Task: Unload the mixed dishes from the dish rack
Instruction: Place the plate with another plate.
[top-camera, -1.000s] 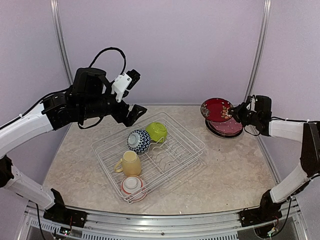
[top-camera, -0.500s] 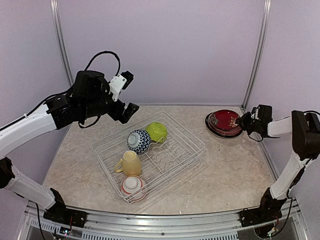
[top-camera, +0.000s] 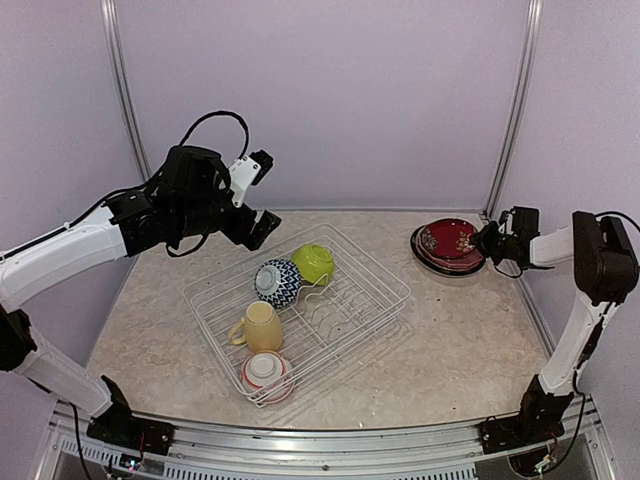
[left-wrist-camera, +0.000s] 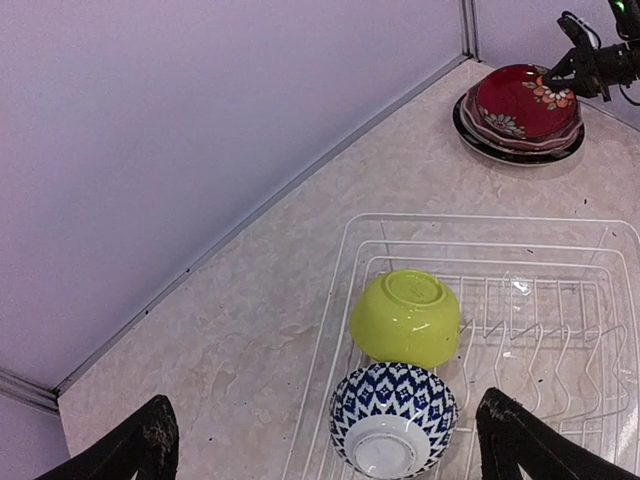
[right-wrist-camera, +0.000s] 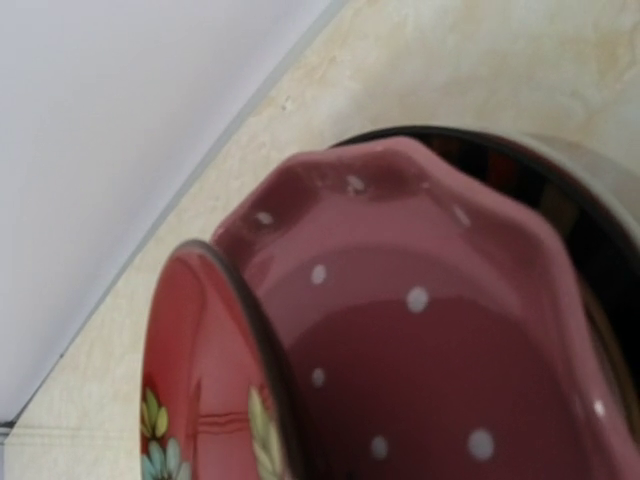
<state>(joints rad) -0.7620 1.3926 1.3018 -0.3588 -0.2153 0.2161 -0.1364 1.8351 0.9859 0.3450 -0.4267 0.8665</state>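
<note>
Tabletop (top-camera: 470, 330); black plate (right-wrist-camera: 590, 250) half-hidden under pink plate (right-wrist-camera: 450, 330), dark red plate (top-camera: 447, 238)

red plate (right-wrist-camera: 200, 380) cropped, black plate (right-wrist-camera: 590, 250) mostly covered

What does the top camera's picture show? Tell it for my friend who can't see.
A white dish rack holds a lime green bowl, a blue-patterned bowl, a yellow mug and a red-white bowl. The left gripper hovers open near the rack's far edge. The right gripper is shut on a dark red plate topping a stack far right.
</note>
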